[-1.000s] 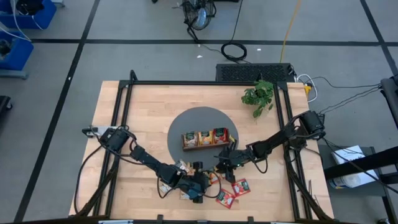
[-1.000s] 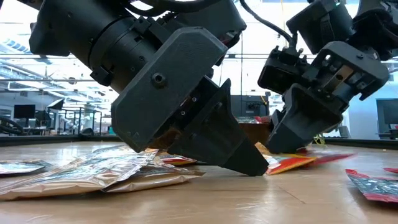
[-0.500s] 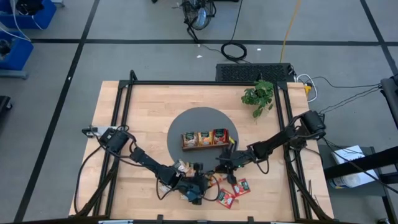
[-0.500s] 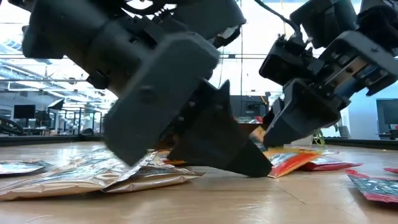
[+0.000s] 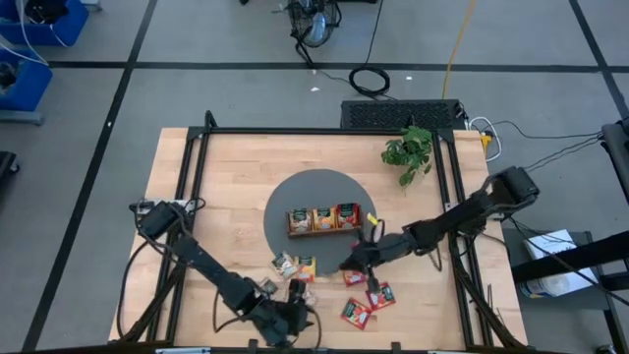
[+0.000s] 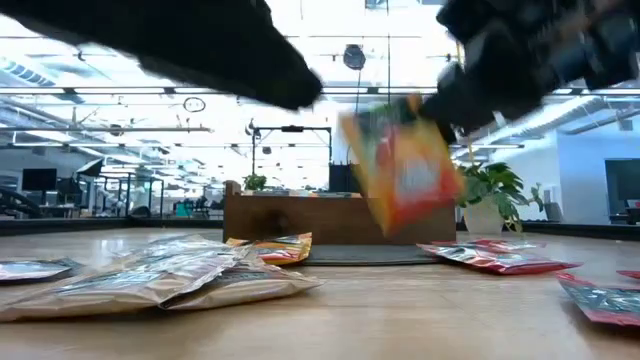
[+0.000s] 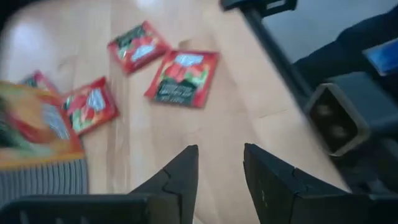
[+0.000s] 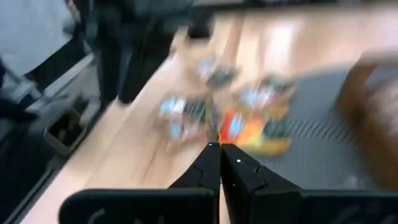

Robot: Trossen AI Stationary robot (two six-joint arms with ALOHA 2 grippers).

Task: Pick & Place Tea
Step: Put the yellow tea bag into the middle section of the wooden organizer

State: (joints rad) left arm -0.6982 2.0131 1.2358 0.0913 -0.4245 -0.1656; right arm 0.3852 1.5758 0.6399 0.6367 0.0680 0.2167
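The left gripper [image 5: 292,317] is hovering at the table's [image 5: 226,177] 6 o'clock edge, its fingers [image 7: 180,177] standing spread with nothing between them. At 1 o'clock of it, a tan sachet [image 5: 284,264] and an orange sachet [image 5: 306,266] are lying flat on the wood, just beside each other. In the low view, tan sachets [image 6: 150,280] are lying overlapped on the left of the tabletop.

At the table's centre, the tray [image 5: 324,219] is sitting on a grey disc [image 5: 305,192], with sachets standing in all three compartments.

At 5 o'clock of the tray, the right gripper [image 5: 356,261] is hanging above the table with its fingers [image 8: 214,163] pressed together, pinching an orange-red sachet [image 6: 400,170]. In the low view that sachet is hanging tilted, clear of the tabletop.

At 5 o'clock of the right gripper, three red sachets [image 5: 369,298] are lying flat near the table's 6 o'clock edge, near one another. A plant [image 5: 409,150] is standing at the table's 1 o'clock corner.
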